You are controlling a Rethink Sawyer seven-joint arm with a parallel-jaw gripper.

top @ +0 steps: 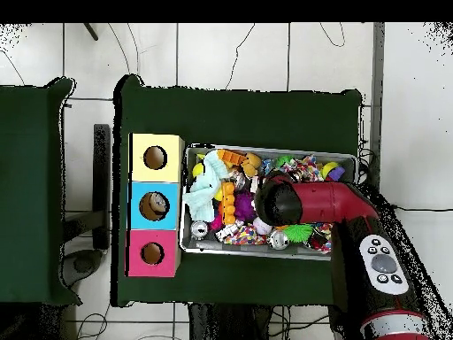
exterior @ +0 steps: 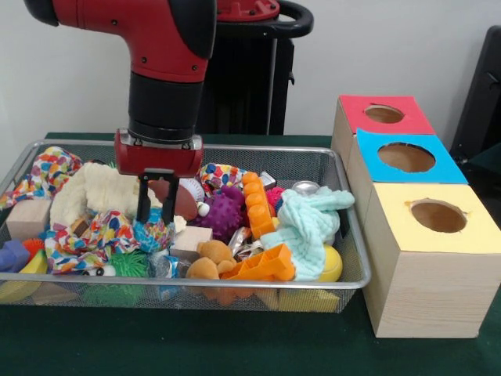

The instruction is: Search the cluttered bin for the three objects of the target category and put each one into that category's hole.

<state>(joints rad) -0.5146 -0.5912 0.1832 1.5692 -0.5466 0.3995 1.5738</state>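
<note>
Lying among the clutter near the front of the wire mesh bin [exterior: 356,227], a small crinkled piece of clear bluish plastic [exterior: 166,266] shows between a green spiky toy [exterior: 125,262] and a tan teddy figure [exterior: 210,258]; whether other such pieces sit deeper in the pile cannot be told. The gripper [exterior: 156,207] hangs over the left half of the bin, its two dark fingers [exterior: 144,202] set a narrow gap apart with a blue speckled ball between them, the tips just right of a polka-dot cloth [exterior: 102,231] and beside a brown ball [exterior: 182,200]. Around it lie a purple knobbly ball [exterior: 223,211], an orange block strip [exterior: 258,204], a mint towel [exterior: 309,223] and a cream plush [exterior: 94,192]. To the right of the bin stand three wooden boxes in a row; the middle, blue-topped box [exterior: 438,168] has its round hole [exterior: 406,157] uncovered, between the red-topped box [exterior: 352,113] behind and the yellow-topped box [exterior: 423,266] in front.
</note>
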